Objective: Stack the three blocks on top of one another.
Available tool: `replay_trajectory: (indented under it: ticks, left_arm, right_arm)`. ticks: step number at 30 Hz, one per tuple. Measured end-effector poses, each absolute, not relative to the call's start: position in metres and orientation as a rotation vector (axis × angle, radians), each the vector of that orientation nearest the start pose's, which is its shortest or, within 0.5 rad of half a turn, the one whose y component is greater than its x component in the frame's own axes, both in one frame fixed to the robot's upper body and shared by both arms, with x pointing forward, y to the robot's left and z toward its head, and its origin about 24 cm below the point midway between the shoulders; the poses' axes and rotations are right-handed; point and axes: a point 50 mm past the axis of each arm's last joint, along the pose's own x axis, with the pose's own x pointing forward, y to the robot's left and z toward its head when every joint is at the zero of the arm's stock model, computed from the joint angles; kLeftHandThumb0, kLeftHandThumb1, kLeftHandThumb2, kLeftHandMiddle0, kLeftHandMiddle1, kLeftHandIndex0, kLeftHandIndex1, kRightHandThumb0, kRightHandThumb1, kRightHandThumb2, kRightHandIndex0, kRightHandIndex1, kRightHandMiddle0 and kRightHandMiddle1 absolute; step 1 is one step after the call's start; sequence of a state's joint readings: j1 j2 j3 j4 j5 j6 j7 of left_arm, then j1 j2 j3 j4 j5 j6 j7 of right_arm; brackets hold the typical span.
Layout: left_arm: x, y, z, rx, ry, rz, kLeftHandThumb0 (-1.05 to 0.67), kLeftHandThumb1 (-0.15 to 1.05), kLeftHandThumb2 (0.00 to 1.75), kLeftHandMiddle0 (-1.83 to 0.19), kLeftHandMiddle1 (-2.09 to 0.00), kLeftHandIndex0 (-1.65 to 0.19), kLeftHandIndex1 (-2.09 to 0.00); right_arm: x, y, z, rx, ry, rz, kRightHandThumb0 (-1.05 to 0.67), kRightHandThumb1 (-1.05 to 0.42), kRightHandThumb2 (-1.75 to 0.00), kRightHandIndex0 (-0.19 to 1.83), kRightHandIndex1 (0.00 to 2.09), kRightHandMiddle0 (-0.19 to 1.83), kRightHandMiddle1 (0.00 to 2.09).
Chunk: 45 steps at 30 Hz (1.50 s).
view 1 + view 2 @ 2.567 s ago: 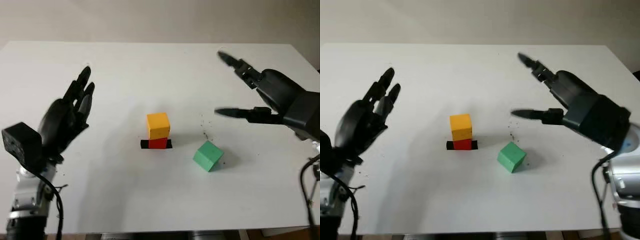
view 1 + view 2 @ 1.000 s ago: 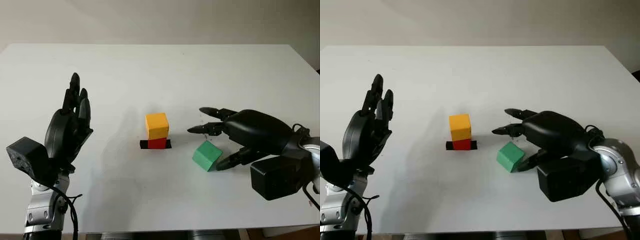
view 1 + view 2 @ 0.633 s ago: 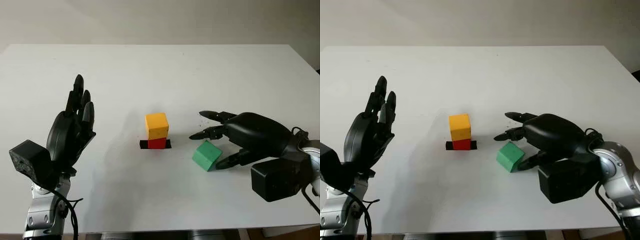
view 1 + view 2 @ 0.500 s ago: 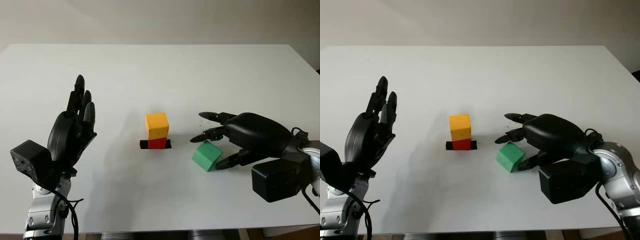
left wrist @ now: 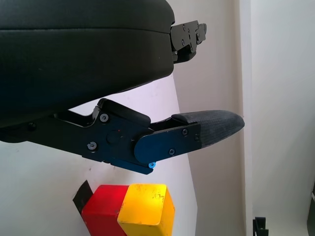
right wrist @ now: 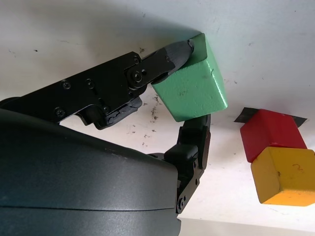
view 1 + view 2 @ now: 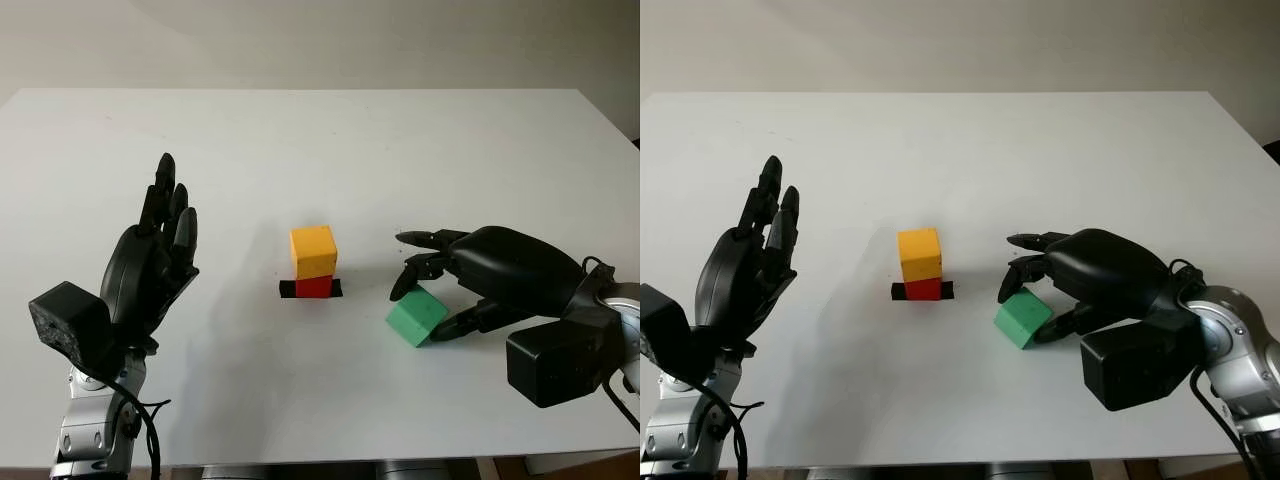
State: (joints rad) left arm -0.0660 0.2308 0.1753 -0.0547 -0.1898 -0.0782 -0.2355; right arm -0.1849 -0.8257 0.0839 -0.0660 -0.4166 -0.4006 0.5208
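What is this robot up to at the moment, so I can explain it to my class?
It is building a tower of three blocks. The yellow block already sits on the red block, which stands on a strip of black tape on the white table. The right hand has closed its fingers around the green block, which lies tilted beside the stack, touching it on two sides. The left hand is open, raised above the table's left side.
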Motion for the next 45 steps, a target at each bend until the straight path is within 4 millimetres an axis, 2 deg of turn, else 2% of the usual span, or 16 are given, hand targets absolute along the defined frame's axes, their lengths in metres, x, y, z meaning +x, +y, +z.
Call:
replay_trajectory:
  ticks: [7,12,16,23,27,31,38,45]
  left_arm:
    - [0.261,0.214,0.093,0.08,-0.23,-0.091,-0.71,1.05,0.59,0.19,-0.03,0.19,-0.02]
    - [0.259,0.214,0.092,0.086,-0.225,-0.09,-0.71,1.05,0.58,0.19,-0.05,0.19,-0.02]
    - [0.259,0.212,0.09,0.078,-0.225,-0.088,-0.71,1.05,0.58,0.19,-0.04,0.19,-0.02]
    - [0.258,0.207,0.089,0.061,-0.235,-0.084,-0.71,1.05,0.59,0.19,-0.05,0.19,-0.03]
    - [0.258,0.205,0.089,0.064,-0.242,-0.082,-0.7,1.05,0.6,0.19,-0.04,0.19,-0.01]
    - [0.258,0.205,0.088,0.064,-0.242,-0.081,-0.7,1.05,0.59,0.19,-0.02,0.19,0.0]
    - [0.259,0.204,0.087,0.055,-0.242,-0.07,-0.7,1.05,0.6,0.19,-0.03,0.19,-0.01]
    - [0.262,0.201,0.087,0.048,-0.253,-0.061,-0.69,1.05,0.61,0.19,-0.05,0.19,-0.03]
  right_arm:
    - [0.265,-0.213,0.136,-1.332,-0.254,0.713,-0.31,-0.91,-0.06,0.32,0.07,0.52,1.16]
    - [0.273,-0.218,0.143,-1.222,-0.2,0.66,-0.34,-0.9,-0.05,0.32,0.06,0.48,1.27]
    - [0.283,-0.221,0.161,-1.097,-0.186,0.614,-0.36,-0.9,-0.05,0.31,0.05,0.44,1.33]
    - [0.304,-0.216,0.203,-1.052,-0.182,0.577,-0.38,-0.89,-0.05,0.33,0.06,0.46,1.37]
    - [0.315,-0.211,0.226,-1.034,-0.172,0.547,-0.4,-0.89,-0.05,0.35,0.07,0.48,1.42]
    - [0.323,-0.203,0.239,-0.965,-0.172,0.559,-0.38,-0.9,-0.06,0.34,0.06,0.4,1.55]
    - [0.333,-0.181,0.249,-0.839,-0.084,0.593,-0.37,-0.94,-0.06,0.3,0.04,0.25,1.64]
    - [0.337,-0.158,0.251,-0.754,0.038,0.597,-0.45,-0.99,-0.06,0.27,0.03,0.17,1.75]
